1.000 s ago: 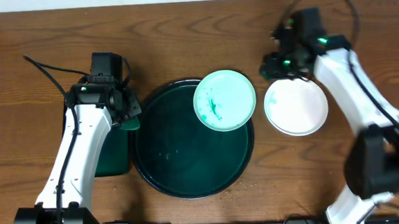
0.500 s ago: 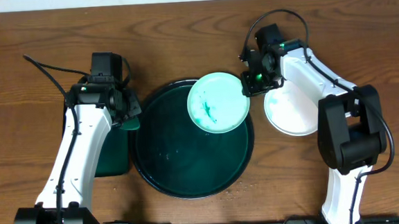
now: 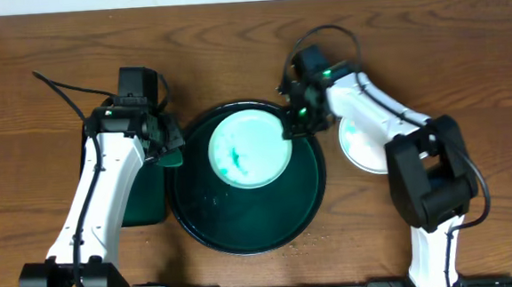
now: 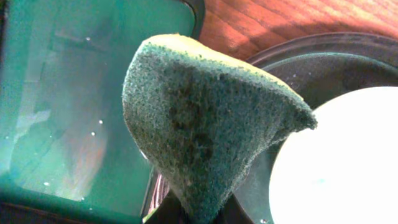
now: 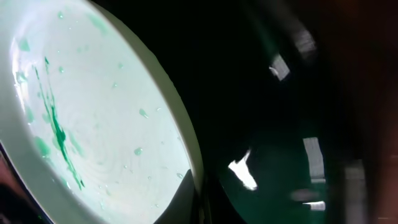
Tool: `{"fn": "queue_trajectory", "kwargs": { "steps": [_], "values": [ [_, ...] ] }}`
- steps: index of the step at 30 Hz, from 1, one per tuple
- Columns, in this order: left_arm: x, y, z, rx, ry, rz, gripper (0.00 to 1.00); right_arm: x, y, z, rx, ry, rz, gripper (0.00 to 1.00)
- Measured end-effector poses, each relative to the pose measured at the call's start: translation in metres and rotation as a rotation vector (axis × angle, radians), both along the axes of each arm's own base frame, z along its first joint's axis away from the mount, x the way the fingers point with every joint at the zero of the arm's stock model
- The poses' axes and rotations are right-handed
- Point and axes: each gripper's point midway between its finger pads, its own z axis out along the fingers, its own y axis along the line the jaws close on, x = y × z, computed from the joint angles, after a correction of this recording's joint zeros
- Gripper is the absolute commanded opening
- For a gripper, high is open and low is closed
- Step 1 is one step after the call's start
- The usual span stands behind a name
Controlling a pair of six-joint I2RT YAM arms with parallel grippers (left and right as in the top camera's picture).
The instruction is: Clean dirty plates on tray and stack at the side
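A pale mint plate [image 3: 249,148] with teal smears lies over the upper middle of the round dark green tray [image 3: 243,224]. My right gripper [image 3: 289,128] is shut on its right rim. In the right wrist view the rim of this plate [image 5: 93,124] runs between the right gripper's [image 5: 200,202] jaws, above the dark tray [image 5: 280,124]. My left gripper [image 3: 163,147] hovers at the tray's left edge, shut on a green sponge [image 4: 205,124]. The left gripper's [image 4: 205,214] jaws are mostly hidden by the sponge. A white plate [image 3: 361,148] rests on the table to the right of the tray.
A rectangular dark green tray [image 3: 144,204], seen wet in the left wrist view [image 4: 74,93], sits left of the round tray under my left arm. My right arm crosses over the white plate. Bare wooden table surrounds everything.
My right gripper closed on the smeared plate's rim and pushed it left, from the tray's upper right edge to its upper middle. The left arm and sponge stayed still.
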Motion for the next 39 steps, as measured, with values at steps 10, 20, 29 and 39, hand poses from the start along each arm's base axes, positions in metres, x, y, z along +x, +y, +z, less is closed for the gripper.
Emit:
{"fn": "queue_trajectory", "kwargs": {
  "steps": [10, 20, 29, 39],
  "values": [
    [0.001, -0.004, -0.013, -0.027, 0.041, 0.017, 0.07, -0.017, 0.024, -0.029, -0.024, 0.024, -0.123, 0.01],
    [0.004, -0.048, -0.031, -0.050, 0.068, -0.099, 0.07, -0.015, 0.027, -0.031, 0.005, 0.034, -0.162, 0.01],
    [-0.003, -0.091, -0.094, -0.029, 0.217, -0.221, 0.07, -0.015, 0.027, -0.031, 0.005, 0.035, -0.162, 0.01],
    [-0.005, -0.115, -0.113, -0.152, 0.276, -0.287, 0.07, -0.015, 0.027, -0.031, 0.005, 0.035, -0.162, 0.01]
  ]
}}
